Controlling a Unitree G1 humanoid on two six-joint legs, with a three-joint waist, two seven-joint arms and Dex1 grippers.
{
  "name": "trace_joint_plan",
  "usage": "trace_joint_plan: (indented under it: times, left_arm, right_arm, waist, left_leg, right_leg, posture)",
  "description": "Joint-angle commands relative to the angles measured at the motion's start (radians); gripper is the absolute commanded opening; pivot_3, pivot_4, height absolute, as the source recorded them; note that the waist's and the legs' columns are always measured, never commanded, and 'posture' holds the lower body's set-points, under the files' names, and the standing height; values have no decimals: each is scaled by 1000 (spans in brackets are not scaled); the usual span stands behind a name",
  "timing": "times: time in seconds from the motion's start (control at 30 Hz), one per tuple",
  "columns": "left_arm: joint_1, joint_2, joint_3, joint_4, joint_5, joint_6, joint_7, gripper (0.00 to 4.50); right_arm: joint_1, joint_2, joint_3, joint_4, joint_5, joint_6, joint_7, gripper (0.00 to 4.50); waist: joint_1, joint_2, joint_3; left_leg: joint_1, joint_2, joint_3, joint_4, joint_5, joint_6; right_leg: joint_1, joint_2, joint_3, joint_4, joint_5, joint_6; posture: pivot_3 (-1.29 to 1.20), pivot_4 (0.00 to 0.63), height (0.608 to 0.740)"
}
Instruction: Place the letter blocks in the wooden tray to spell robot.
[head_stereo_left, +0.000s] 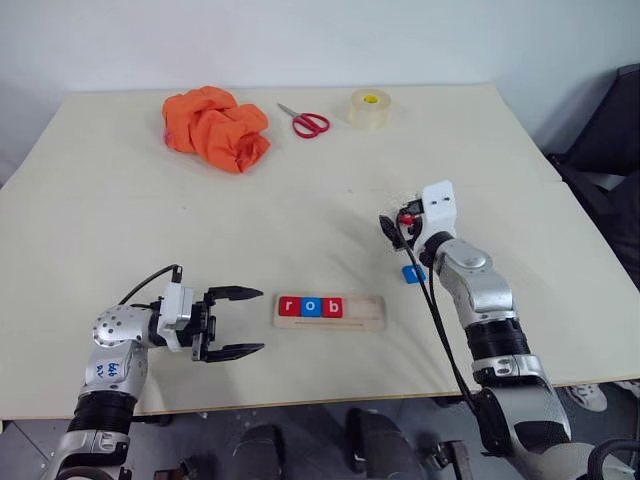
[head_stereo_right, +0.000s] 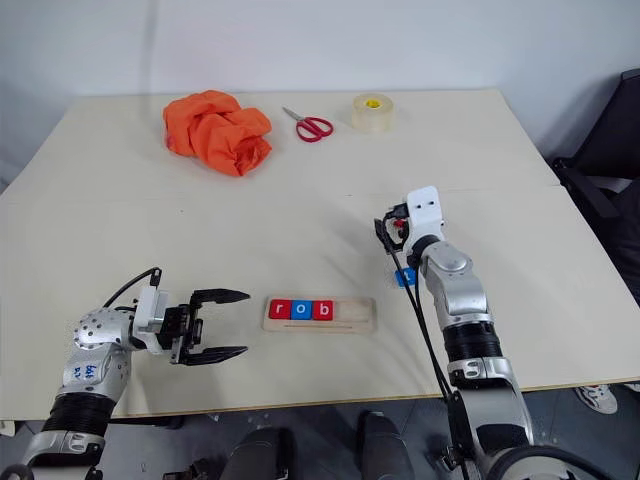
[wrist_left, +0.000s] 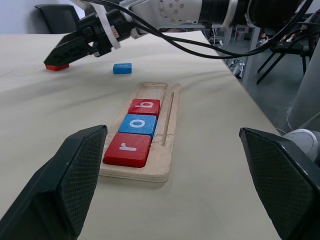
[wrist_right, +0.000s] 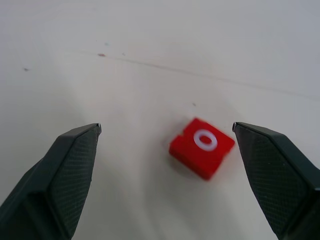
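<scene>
We see the wooden tray (head_stereo_left: 330, 312) near the table's front edge, holding red r, blue o, red b; two slots remain bare. A red o block (wrist_right: 201, 147) lies between our right gripper's (wrist_right: 165, 165) spread fingers. Left gripper (head_stereo_left: 236, 322) hovers open beside the tray.

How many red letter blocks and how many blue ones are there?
Red letter blocks: 3, namely r and b in the wooden tray, and o loose on the table.
Blue letter blocks: 2, namely o in the tray and one on the table.
Total: 5
</scene>
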Motion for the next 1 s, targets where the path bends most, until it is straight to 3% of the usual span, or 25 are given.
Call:
trace_joint_plan:
  times: [0.03, 0.23, 0.47, 0.8, 1.0]
  left_arm:
    - [8, -5, 17, -29, -10, -2, 5, 4500]
    - [7, -5, 16, -25, -11, 2, 2, 4500]
    - [-7, -7, 12, -17, -9, 6, -3, 4500]
    - [11, 0, 20, -39, -12, 14, -2, 4500]
    - [36, 4, 29, -67, -15, 20, 9, 4500]
  right_arm:
    - [33, 14, -20, -123, 1, 53, -44, 4429]
    - [124, 27, -10, -248, 7, 126, -56, 4429]
    - [122, -1, -19, -231, 7, 131, -25, 4429]
    - [0, -136, 7, 54, -25, -9, 146, 4429]
    - [-116, -149, 12, 279, -55, -131, 191, 4429]
  waist:
    - [0, 0, 0]
    - [1, 0, 0]
    - [0, 0, 0]
    - [0, 0, 0]
    - [-3, 0, 0]
  left_leg:
    - [0, 0, 0, 0, 0, 0]
    - [0, 0, 0, 0, 0, 0]
    - [0, 0, 0, 0, 0, 0]
    - [0, 0, 0, 0, 0, 0]
    - [0, 0, 0, 0, 0, 0]
  right_leg:
    - [0, 0, 0, 0, 0, 0]
    - [0, 0, 0, -1, 0, 0]
    - [0, 0, 0, -1, 0, 0]
    - [0, 0, 0, -1, 0, 0]
    - [0, 0, 0, -1, 0, 0]
  posture:
    - [0, 150, 740]
    - [0, 150, 740]
    - [0, 150, 740]
    - [0, 150, 740]
    - [0, 150, 740]
